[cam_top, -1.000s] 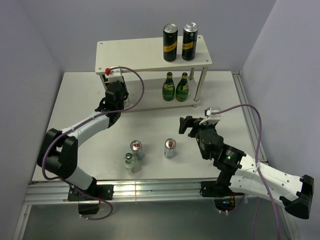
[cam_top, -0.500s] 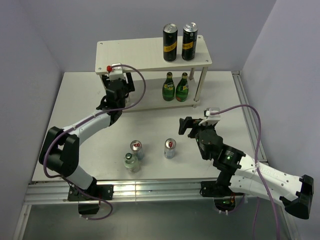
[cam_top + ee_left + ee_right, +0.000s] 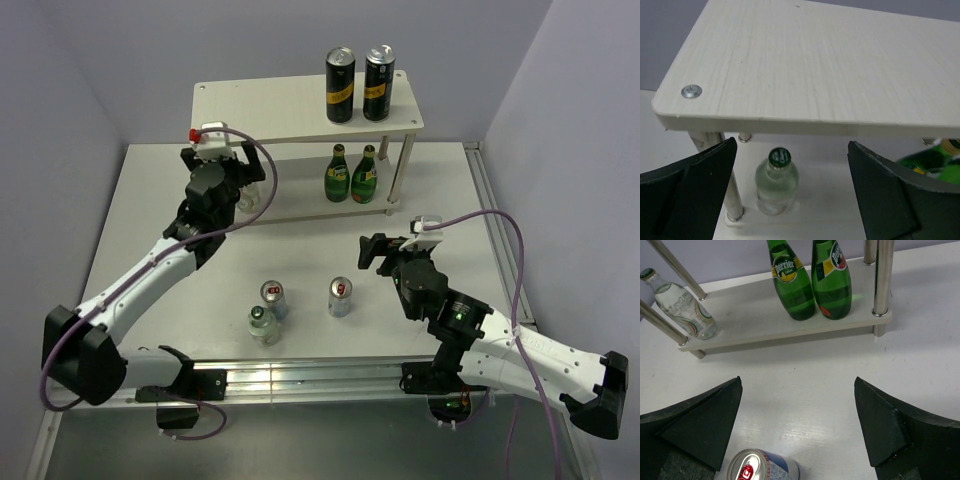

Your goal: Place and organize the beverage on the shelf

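The cream shelf [image 3: 270,110] stands at the back of the table. On its lower board [image 3: 755,320] are two green bottles [image 3: 352,176] at the right and one clear bottle [image 3: 776,182] at the left end, upright by a post. My left gripper [image 3: 225,168] hangs open just in front of and above that clear bottle, touching nothing. On the table stand two silver-blue cans [image 3: 274,297] [image 3: 341,296] and another clear bottle [image 3: 263,325]. My right gripper [image 3: 372,250] is open and empty above the right can [image 3: 762,467].
Two tall black cans with yellow labels [image 3: 340,85] [image 3: 379,83] stand on the right half of the shelf's top board [image 3: 815,65]. Round posts [image 3: 882,277] hold the boards at the corners. Purple walls close in the back and both sides.
My left gripper has opened, let go of the clear bottle on the lower board, and drawn back up and to the left. The right arm has not moved.
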You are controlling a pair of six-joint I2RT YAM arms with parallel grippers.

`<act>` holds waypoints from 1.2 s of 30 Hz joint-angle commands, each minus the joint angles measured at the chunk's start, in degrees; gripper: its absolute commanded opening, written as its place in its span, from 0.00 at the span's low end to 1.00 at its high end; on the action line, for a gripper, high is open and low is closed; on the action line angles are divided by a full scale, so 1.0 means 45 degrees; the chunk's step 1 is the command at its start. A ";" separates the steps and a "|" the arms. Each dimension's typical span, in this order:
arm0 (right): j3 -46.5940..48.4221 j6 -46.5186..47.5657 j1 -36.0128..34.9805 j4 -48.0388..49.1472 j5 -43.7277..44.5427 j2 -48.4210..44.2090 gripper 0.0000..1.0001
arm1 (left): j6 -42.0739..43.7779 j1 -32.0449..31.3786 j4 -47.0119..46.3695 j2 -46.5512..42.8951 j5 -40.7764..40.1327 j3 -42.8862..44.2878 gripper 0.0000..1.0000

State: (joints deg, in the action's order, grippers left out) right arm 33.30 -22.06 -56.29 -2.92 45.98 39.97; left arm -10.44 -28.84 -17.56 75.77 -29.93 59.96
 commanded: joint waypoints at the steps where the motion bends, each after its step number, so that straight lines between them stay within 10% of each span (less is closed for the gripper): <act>1: -0.0017 -0.0116 0.0088 0.0355 0.0154 -0.0209 1.00 | -0.0336 -0.0757 0.1926 -0.1363 -0.0340 -0.0200 0.99; 14: 0.0080 -0.0058 0.0088 0.0220 0.0212 -0.0482 1.00 | -0.4143 -0.2516 1.0729 -0.4668 0.1007 0.0228 0.99; 25: -0.0056 -0.0097 0.0088 0.0043 0.0486 -0.1107 1.00 | -0.8456 -0.4507 1.1870 -0.8395 0.0598 -0.2738 0.89; 32: -0.0193 -0.0116 0.0088 -0.0055 0.0642 -0.1596 1.00 | -1.0783 -0.7064 1.2846 -0.8772 -0.1703 -0.3423 0.85; 36: -0.0173 -0.0155 0.0068 -0.0191 0.0740 -0.1654 1.00 | -1.5005 -1.0810 1.5497 -0.7426 -0.5971 -0.2761 0.87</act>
State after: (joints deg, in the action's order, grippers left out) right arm 32.45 -22.09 -56.23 -3.84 47.59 33.39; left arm -61.17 -68.79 42.48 38.63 -41.08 45.17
